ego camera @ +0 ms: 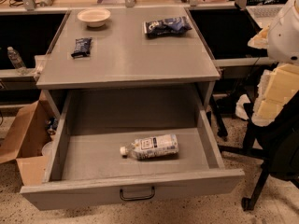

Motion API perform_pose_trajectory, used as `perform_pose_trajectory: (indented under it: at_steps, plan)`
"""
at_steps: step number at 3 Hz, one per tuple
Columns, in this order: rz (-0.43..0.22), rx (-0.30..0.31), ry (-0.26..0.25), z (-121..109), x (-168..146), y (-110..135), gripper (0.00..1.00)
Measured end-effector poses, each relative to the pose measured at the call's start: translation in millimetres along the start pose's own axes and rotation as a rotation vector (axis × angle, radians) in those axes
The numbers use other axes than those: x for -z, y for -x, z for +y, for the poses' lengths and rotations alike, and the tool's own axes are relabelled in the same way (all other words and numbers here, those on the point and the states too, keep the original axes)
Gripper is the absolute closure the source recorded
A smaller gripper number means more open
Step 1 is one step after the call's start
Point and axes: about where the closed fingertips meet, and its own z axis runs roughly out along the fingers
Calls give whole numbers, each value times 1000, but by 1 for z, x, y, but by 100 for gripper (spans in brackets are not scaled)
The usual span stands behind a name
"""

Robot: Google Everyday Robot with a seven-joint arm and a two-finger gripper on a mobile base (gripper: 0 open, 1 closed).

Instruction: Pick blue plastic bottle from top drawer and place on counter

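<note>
The blue plastic bottle [152,147] lies on its side in the open top drawer [131,186], slightly right of the middle, with its white cap pointing left. The drawer is pulled fully out and its black bar handle [137,193] faces me. The grey counter [126,55] is above and behind it. My right gripper is partly in view, open; its white rounded body shows at the right edge, level with the counter.
On the counter are a white bowl [94,17] at the back left, a dark snack packet [81,46] and a blue chip bag [167,26]. A small clear water bottle [16,59] stands far left. An open cardboard box [23,139] is left of the drawer and a black chair [275,153] is on the right.
</note>
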Motion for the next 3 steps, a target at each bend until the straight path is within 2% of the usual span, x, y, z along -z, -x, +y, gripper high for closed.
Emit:
perform_pose_trajectory:
  at_steps: [1,2,3]
  plan:
    - [-2,19,-1,-2,-14,5,0]
    - [-25,75,45,-3,-72,21,0]
    - [-69,127,134,9,-140,49,0]
